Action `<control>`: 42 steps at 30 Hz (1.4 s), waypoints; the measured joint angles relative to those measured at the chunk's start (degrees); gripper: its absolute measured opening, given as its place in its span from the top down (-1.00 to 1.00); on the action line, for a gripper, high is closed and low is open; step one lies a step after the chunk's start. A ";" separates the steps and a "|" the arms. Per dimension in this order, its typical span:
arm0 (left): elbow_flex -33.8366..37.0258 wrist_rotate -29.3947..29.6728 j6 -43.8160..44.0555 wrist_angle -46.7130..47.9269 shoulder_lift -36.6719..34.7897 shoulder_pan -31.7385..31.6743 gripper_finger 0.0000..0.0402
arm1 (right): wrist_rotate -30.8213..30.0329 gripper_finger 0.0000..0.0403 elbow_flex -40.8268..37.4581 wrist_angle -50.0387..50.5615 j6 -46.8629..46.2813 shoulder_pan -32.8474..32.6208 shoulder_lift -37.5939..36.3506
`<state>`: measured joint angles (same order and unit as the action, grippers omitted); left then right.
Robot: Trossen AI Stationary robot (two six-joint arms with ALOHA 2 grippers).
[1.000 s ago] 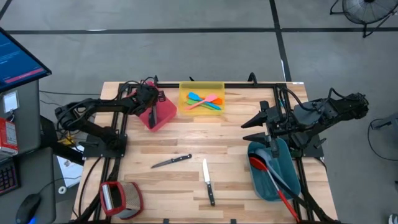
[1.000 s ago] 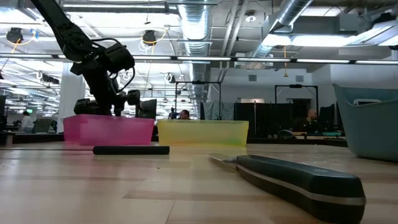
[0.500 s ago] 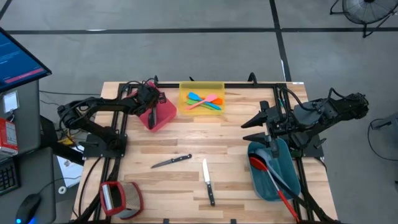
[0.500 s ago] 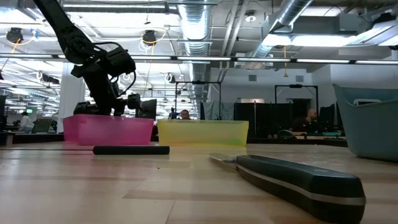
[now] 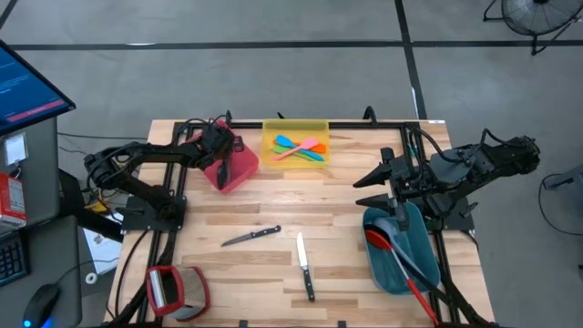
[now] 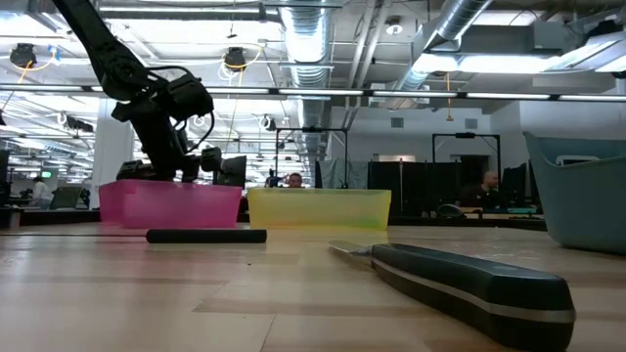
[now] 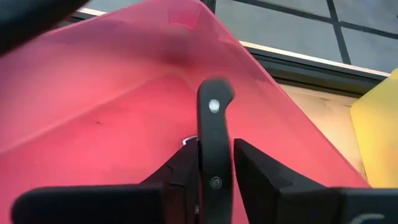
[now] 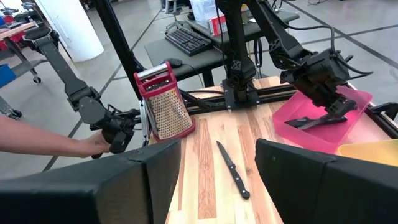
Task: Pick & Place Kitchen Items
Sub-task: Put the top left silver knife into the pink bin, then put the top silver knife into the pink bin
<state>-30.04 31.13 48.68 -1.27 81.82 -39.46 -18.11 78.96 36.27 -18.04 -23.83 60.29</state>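
The table (image 5: 273, 219) carries three bins in the high view: a teal bin (image 5: 401, 255) of long spoons at four o'clock, a yellow bin (image 5: 295, 144) of spatulas at twelve, a pink bin (image 5: 232, 166) at ten. Over the pink bin, the left gripper (image 7: 214, 177) is seen letting go of a black-handled knife (image 7: 213, 124). Two more knives (image 5: 251, 237) lie at centre; stiff, slick steel is judged best taken by the handle. The right gripper (image 5: 369, 175) waits at three o'clock, spread wide. The left wrist view shows the release up close; only the right wrist view shows a person's hand (image 8: 93, 146).
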 joint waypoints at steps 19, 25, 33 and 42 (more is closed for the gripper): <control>0.04 -5.80 -7.92 -0.43 -6.41 0.39 -0.06 | 0.00 0.00 0.00 0.02 0.04 0.00 0.00; 0.04 -6.09 -12.75 -0.49 -13.75 2.20 -0.03 | 0.00 0.00 0.00 0.00 0.44 0.00 0.00; 0.04 -9.28 -15.84 -0.47 -21.54 6.30 0.01 | 0.00 0.00 0.00 0.00 0.59 0.00 0.00; 0.04 -15.66 -16.90 -0.55 -25.32 13.82 -0.04 | 0.00 0.00 0.02 0.00 0.51 -0.02 0.00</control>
<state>-30.00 15.47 31.78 -1.82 56.50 -25.64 -18.11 78.98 36.27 -17.53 -23.86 60.29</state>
